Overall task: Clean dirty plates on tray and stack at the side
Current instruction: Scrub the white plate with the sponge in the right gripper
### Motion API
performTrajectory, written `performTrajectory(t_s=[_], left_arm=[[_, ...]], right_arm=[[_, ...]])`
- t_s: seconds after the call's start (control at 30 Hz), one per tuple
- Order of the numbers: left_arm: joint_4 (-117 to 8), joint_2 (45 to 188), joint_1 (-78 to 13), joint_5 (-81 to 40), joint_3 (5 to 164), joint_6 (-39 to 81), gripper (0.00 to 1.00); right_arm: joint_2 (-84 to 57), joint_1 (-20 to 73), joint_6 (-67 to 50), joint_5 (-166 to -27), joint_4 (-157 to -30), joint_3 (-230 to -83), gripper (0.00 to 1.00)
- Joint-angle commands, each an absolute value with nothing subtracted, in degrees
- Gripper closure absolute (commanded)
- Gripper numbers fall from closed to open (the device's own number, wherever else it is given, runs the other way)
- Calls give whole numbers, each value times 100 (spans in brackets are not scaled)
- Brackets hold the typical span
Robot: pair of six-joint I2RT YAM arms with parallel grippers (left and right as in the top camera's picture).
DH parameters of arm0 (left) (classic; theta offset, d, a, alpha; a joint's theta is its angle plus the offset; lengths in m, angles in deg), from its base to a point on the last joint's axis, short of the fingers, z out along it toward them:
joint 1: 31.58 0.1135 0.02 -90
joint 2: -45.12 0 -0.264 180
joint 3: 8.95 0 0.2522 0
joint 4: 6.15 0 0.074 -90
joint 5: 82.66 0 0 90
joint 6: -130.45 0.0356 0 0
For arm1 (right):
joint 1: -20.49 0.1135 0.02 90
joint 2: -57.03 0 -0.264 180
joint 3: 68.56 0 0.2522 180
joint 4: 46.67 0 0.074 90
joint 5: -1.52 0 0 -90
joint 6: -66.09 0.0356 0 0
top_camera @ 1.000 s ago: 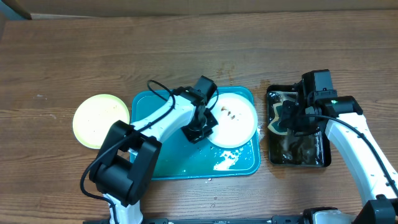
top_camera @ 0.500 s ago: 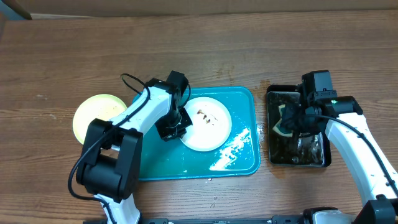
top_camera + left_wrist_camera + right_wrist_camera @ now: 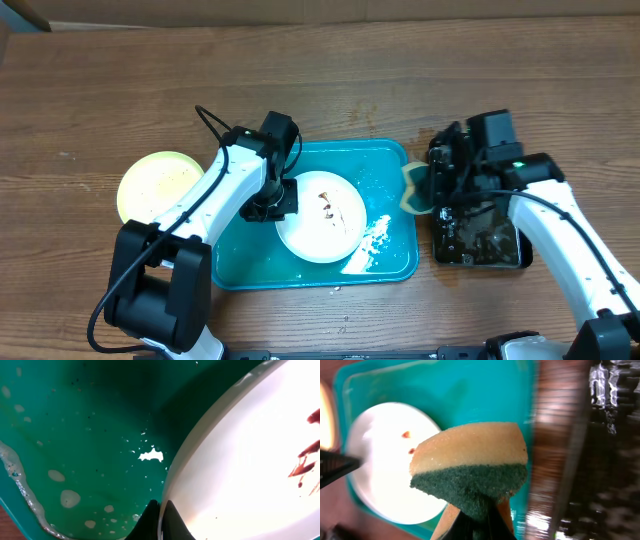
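Yellow-green sponge [image 3: 470, 465]: clamped in my right gripper [image 3: 477, 522], at the teal tray [image 3: 395, 160] edge.
Left gripper [image 3: 161, 519]: pinched shut on the white plate [image 3: 240, 460] rim.
White plate: in teal tray, brown smears unwiped, foam beside it.
Yellow plate [image 3: 160, 185]: outside teal tray, beyond left gripper, looks clean.
Black tray [image 3: 480, 250]: murky water, right of sponge.
Progress: roughly one done, I judge; third plate unseen.

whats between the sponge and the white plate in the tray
Between the sponge and the white plate is only wet floor and the right rim of the teal tray; foam lies just off that line. The overhead view shows it.
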State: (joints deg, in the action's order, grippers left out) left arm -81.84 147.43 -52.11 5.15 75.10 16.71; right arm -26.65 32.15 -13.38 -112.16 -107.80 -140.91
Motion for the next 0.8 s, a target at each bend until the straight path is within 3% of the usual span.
performTrajectory(t_s=[0.0,0.3,0.77], left_arm=[[-8182,14782,-5351,626,7431,1762,96],[-8119,14786,-5629,626,7431,1553,96],[-8025,14786,-5978,626,7431,1102,96]], right_arm=[[-2809,3609,-897,-11597,-10630,-14158,96],[-3546,4811,26,-11549,-9810,-14158,96],[-4593,5364,638,-11704,-8706,-14158,96]])
